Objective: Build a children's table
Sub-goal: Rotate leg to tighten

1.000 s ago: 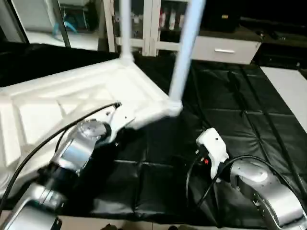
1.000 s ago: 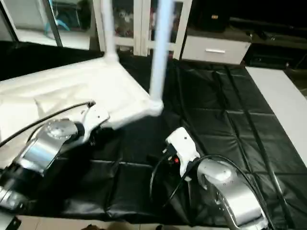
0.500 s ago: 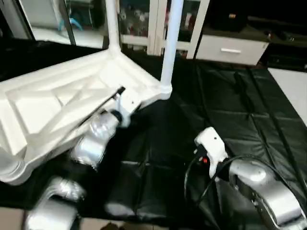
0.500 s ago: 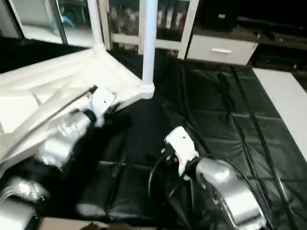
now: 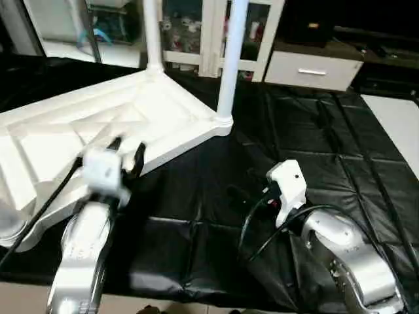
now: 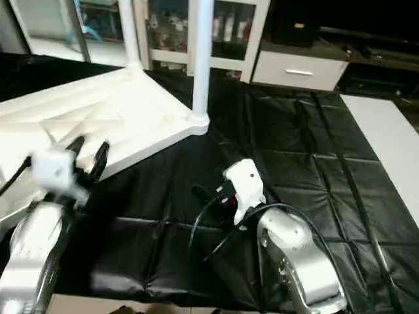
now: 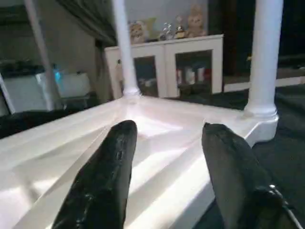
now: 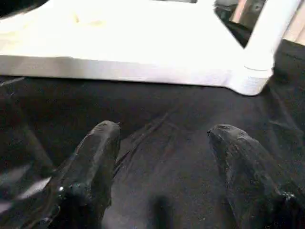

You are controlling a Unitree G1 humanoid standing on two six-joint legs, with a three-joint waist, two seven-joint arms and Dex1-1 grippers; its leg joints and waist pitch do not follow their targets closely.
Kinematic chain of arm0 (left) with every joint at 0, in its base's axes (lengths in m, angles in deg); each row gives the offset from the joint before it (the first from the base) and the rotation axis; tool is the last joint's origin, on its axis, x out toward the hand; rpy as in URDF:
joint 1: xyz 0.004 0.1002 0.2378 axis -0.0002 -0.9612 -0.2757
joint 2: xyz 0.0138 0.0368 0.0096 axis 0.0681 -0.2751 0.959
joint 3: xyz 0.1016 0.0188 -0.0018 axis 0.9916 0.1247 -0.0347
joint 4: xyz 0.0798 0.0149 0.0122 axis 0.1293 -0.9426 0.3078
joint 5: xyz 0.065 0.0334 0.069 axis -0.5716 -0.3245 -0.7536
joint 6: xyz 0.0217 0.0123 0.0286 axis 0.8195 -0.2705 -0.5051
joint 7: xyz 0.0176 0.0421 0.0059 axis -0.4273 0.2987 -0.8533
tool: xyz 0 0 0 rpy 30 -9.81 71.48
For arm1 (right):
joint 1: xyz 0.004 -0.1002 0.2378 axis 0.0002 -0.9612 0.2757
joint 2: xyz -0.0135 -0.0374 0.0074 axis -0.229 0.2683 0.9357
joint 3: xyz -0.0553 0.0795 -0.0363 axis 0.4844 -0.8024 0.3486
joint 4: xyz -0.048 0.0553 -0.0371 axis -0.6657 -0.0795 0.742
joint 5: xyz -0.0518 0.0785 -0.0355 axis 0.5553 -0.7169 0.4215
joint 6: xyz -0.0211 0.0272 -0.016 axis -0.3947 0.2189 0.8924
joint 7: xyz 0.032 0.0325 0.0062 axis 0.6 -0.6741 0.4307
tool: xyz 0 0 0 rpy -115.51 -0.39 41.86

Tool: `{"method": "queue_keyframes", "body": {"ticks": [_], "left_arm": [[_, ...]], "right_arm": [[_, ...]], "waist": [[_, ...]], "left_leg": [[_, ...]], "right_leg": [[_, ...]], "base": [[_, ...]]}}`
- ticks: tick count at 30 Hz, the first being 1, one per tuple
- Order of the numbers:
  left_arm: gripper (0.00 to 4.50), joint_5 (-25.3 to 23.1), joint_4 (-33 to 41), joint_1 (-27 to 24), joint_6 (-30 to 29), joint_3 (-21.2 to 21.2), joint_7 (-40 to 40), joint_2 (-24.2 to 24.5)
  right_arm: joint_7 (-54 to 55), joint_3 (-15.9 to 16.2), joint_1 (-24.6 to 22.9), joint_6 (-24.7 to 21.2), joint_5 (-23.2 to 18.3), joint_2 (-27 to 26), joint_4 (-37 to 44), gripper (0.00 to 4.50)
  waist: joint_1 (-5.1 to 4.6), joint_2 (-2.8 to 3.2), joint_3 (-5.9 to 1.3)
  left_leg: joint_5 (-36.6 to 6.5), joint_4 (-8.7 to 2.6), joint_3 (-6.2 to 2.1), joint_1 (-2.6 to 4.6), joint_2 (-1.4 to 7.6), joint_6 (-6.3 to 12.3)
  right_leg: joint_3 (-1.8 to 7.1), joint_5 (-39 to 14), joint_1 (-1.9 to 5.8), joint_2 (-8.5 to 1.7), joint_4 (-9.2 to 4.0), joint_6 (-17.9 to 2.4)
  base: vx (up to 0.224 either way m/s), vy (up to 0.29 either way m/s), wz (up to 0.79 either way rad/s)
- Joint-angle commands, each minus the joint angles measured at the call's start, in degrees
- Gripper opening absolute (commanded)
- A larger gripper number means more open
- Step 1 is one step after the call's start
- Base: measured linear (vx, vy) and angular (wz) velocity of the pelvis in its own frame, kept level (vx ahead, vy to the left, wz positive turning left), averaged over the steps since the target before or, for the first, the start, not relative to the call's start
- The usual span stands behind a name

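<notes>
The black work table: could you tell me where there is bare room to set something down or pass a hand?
Bare black cover lies right of the upturned tabletop, between its near-corner leg and the table's right edge, beyond the right gripper. A narrower strip runs along the near edge between the two forearms. The left side is crowded: the tabletop fills it, with the left gripper at its rim.

Both upright legs [image 5: 226, 59] run off the top edge, so their upper ends are out of sight. The tabletop [image 5: 98, 124] is cut at the left edge. Behind the cabinet [image 6: 222, 29] glass, small items are too blurred to tell.
</notes>
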Motion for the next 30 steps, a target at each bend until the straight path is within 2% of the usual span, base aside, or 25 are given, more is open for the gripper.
{"method": "queue_keyframes", "body": {"ticks": [1, 2, 3, 4, 6, 8, 9, 10, 11, 12, 14, 15, 17, 18, 19, 20, 21, 22, 23, 25, 26, 27, 28, 29, 30], "left_arm": [[2.38, -1.17, 4.27, -2.63, 3.06, -0.28, -1.47, -0.21], [2.38, -1.39, 6.56, -5.06, 5.70, -0.86, -2.13, -1.17], [2.38, -0.94, 8.28, -7.17, 5.76, -1.37, -2.61, -2.10], [2.38, -0.76, 9.14, -9.19, 5.46, -1.81, -2.90, -2.84], [2.38, 0.21, 8.93, -11.05, 3.28, -1.75, -2.10, -3.16], [2.38, -0.62, 7.41, -10.77, -1.40, -1.24, -1.28, -1.95], [2.38, -0.69, 7.01, -10.26, -2.83, -0.98, -0.77, -1.35], [2.38, 1.28, 6.14, -8.27, -6.10, -0.15, 1.95, 0.49], [2.38, 1.28, 6.14, -8.27, -6.10, -0.15, 1.95, 0.49], [2.38, 3.85, 5.45, -6.35, -8.69, 0.56, 4.64, 1.80], [2.38, 6.37, 3.54, -3.30, -11.57, 2.57, 10.58, 4.76], [2.38, 6.66, 1.60, -1.44, -14.19, 4.65, 16.92, 7.95], [2.38, 6.59, 0.88, -0.81, -14.60, 5.52, 19.38, 9.24], [2.38, 6.29, 0.26, -0.14, -17.56, 6.75, 22.28, 11.41], [2.38, 5.04, -0.90, 0.78, -19.18, 8.37, 25.85, 14.25], [2.38, 4.59, -1.29, 1.17, -19.58, 8.85, 26.90, 15.16], [2.38, 4.43, -1.50, 1.42, -19.92, 9.05, 27.29, 15.57], [2.38, 3.45, -3.40, 3.48, -22.17, 10.04, 28.62, 17.68], [2.38, 3.14, -4.21, 4.29, -22.90, 10.32, 28.75, 18.26], [2.38, 2.34, -5.81, 5.70, -23.73, 10.55, 27.82, 18.78], [2.38, 2.34, -5.81, 5.70, -23.73, 10.55, 27.82, 18.78], [2.38, 0.09, -10.38, 9.30, -24.64, 10.41, 25.10, 18.90], [2.38, -2.19, -15.83, 13.66, -25.08, 10.29, 21.92, 18.94], [2.38, -2.27, -16.10, 13.86, -25.07, 10.25, 21.71, 18.91], [2.38, -2.96, -18.41, 15.63, -25.05, 9.92, 19.99, 18.61]], "right_arm": [[0.56, -0.01, -1.11, 0.93, 0.88, 0.63, -0.61, 3.18], [0.48, 0.12, -1.64, 1.22, 0.97, 0.75, -0.56, 3.18], [0.40, 0.19, -1.98, 1.54, 1.07, 0.86, -0.61, 3.18], [0.32, 0.23, -2.18, 1.80, 1.10, 0.87, -0.70, 3.18], [0.20, 0.26, -2.14, 1.88, 1.02, 0.85, -0.96, 3.18], [-0.33, 0.63, -1.48, 1.36, 0.83, 1.01, -1.52, 3.18], [-0.60, 0.86, -1.21, 1.18, 0.89, 1.21, -1.66, 3.18], [-1.65, 1.32, -0.41, 0.66, 0.83, 1.64, -2.04, 3.18], [-1.65, 1.32, -0.41, 0.66, 0.83, 1.64, -2.04, 3.18], [-2.56, 1.55, 0.18, 0.46, 0.71, 1.95, -2.35, 3.18], [-3.57, 1.85, 1.13, 0.81, 0.86, 2.34, -3.18, 3.18], [-4.05, 2.22, 1.77, 1.20, 1.07, 2.54, -3.83, 3.18], [-4.27, 2.41, 1.98, 1.32, 1.18, 2.65, -3.99, 3.18], [-4.74, 2.63, 2.04, 1.38, 1.17, 2.86, -4.03, 3.18], [-5.14, 2.87, 1.97, 1.44, 1.20, 3.11, -3.94, 3.18], [-5.23, 2.96, 1.96, 1.48, 1.20, 3.20, -3.94, 3.18], [-5.27, 2.99, 1.94, 1.49, 1.20, 3.22, -3.93, 3.18], [-5.44, 3.06, 1.82, 1.46, 1.21, 3.27, -3.82, 3.18], [-5.51, 3.06, 1.79, 1.43, 1.21, 3.28, -3.79, 3.18], [-5.59, 3.08, 1.80, 1.43, 1.25, 3.27, -3.83, 3.18], [-5.59, 3.08, 1.80, 1.43, 1.25, 3.27, -3.83, 3.18], [-5.57, 3.08, 1.78, 1.39, 1.27, 3.22, -3.89, 3.18], [-5.51, 3.09, 1.80, 1.40, 1.26, 3.16, -4.03, 3.18], [-5.50, 3.09, 1.80, 1.40, 1.26, 3.16, -4.03, 3.18], [-5.42, 3.11, 1.82, 1.37, 1.25, 3.10, -4.07, 3.18]], "waist": [[-0.04, 0.71, -2.79], [-0.06, 0.66, -2.80], [-0.08, 0.59, -2.70], [-0.11, 0.25, -2.69], [-0.27, -0.12, -2.50], [-0.28, -0.57, -2.36], [-0.23, -0.08, -2.29], [-0.40, -0.57, -2.29], [-0.30, -0.30, -2.29], [-0.26, -0.21, -2.38], [-0.30, -0.52, -2.33], [-0.35, -0.30, -2.37], [-0.45, -0.37, -2.43], [-0.48, -0.29, -2.54], [-0.27, 0.17, -2.79], [-0.47, -0.03, -2.77], [-0.58, -0.09, -2.94], [-0.45, 0.33, -3.05], [-0.39, 0.20, -3.05], [-0.15, 0.23, -3.09], [-0.15, 0.23, -3.09], [-0.08, 0.18, -3.27], [0.08, 0.43, -3.23], [0.17, 0.46, -3.32], [0.11, 0.41, -3.35]], "left_leg": [[-23.80, -5.26, -2.08, 0.70, 3.28, -1.64], [-23.97, -5.23, -2.04, 0.72, 3.31, -1.56], [-24.16, -5.27, -2.06, 0.56, 3.43, -1.37], [-24.22, -5.23, -2.05, 0.44, 3.42, -1.20], [-25.02, -5.09, -1.92, 0.53, 3.12, -0.83], [-25.79, -4.91, -2.02, 0.74, 2.95, -0.86], [-26.05, -4.93, -2.26, 0.86, 2.82, -1.22], [-26.25, -4.90, -2.41, 0.87, 2.78, -1.52], [-26.81, -4.90, -2.48, 1.03, 2.70, -1.75], [-27.47, -4.91, -2.64, 1.32, 2.74, -2.16], [-28.13, -5.20, -2.79, 1.23, 2.82, -2.59], [-28.53, -5.37, -2.94, 1.13, 2.85, -2.91], [-28.91, -5.49, -2.90, 1.13, 2.78, -3.24], [-28.49, -5.62, -3.09, 0.85, 2.83, -3.55], [-27.94, -5.50, -3.00, 1.16, 2.75, -3.67], [-27.87, -5.54, -2.89, 1.03, 2.74, -3.59], [-26.82, -5.60, -2.95, 0.79, 2.82, -3.65], [-26.02, -5.54, -2.73, 1.10, 2.89, -3.78], [-25.86, -5.43, -2.57, 1.27, 2.80, -3.60], [-24.59, -5.37, -2.49, 1.29, 2.84, -3.33], [-24.59, -5.37, -2.49, 1.29, 2.84, -3.33], [-21.98, -5.37, -2.49, 1.02, 2.99, -3.09], [-22.55, -5.11, -2.03, 1.68, 2.67, -2.89], [-22.72, -4.95, -1.98, 1.95, 2.57, -2.84], [-20.87, -5.22, -2.38, 1.09, 2.68, -2.85]], "right_leg": [[2.57, -23.45, 1.33, -2.56, -4.58, -4.39], [2.63, -23.35, 1.29, -2.59, -4.62, -4.34], [2.69, -23.30, 1.39, -2.73, -4.69, -4.44], [2.63, -24.14, 1.49, -2.78, -4.70, -4.32], [2.62, -27.02, 1.06, -2.51, -5.06, -3.23], [2.56, -31.15, 0.70, -2.58, -5.40, -1.55], [2.50, -33.04, 0.55, -2.62, -5.52, -0.71], [2.36, -34.05, 0.50, -2.56, -5.65, 0.07], [2.36, -34.65, 0.37, -2.55, -5.63, 0.29], [2.37, -34.06, 0.22, -2.57, -5.65, 0.06], [2.35, -31.76, 0.30, -2.41, -5.38, -0.69], [2.35, -30.68, 0.47, -2.44, -5.18, -1.09], [2.53, -29.90, 0.44, -2.51, -5.04, -1.49], [2.56, -29.07, 0.88, -2.73, -4.80, -1.83], [2.76, -27.24, 0.62, -2.65, -4.53, -2.36], [2.81, -26.29, 0.62, -2.49, -4.43, -2.69], [2.81, -24.39, 1.10, -2.64, -4.11, -3.55], [2.92, -22.01, 0.92, -2.55, -3.98, -4.56], [2.95, -21.23, 0.74, -2.40, -3.97, -4.95], [2.99, -19.03, 1.11, -2.55, -3.61, -6.59], [2.99, -19.03, 1.11, -2.55, -3.61, -6.59], [3.00, -15.85, 1.61, -2.66, -3.15, -7.76], [3.01, -16.33, 0.86, -2.16, -3.41, -7.52], [3.04, -16.30, 0.75, -2.20, -3.37, -7.47], [3.05, -14.95, 1.81, -2.57, -3.08, -7.86]], "base": [[0.000, 0.000, 0.00], [0.000, 0.000, 0.00], [0.000, 0.000, 0.00], [0.000, 0.000, 0.00], [0.000, 0.000, 0.00], [0.000, 0.000, 0.00], [0.000, 0.000, 0.00], [0.000, 0.000, 0.00], [0.000, 0.000, 0.00], [0.000, 0.000, 0.00], [0.000, 0.000, 0.00], [0.000, 0.000, 0.00], [0.000, 0.000, 0.00], [0.000, 0.000, 0.00], [0.000, 0.000, 0.00], [0.000, 0.000, 0.00], [0.000, 0.000, 0.00], [0.000, 0.000, 0.00], [0.000, 0.000, 0.00], [0.000, 0.000, 0.00], [0.000, 0.000, 0.00], [0.000, 0.000, 0.00], [0.000, 0.000, 0.00], [0.000, 0.000, 0.00], [0.000, 0.000, 0.00]]}}
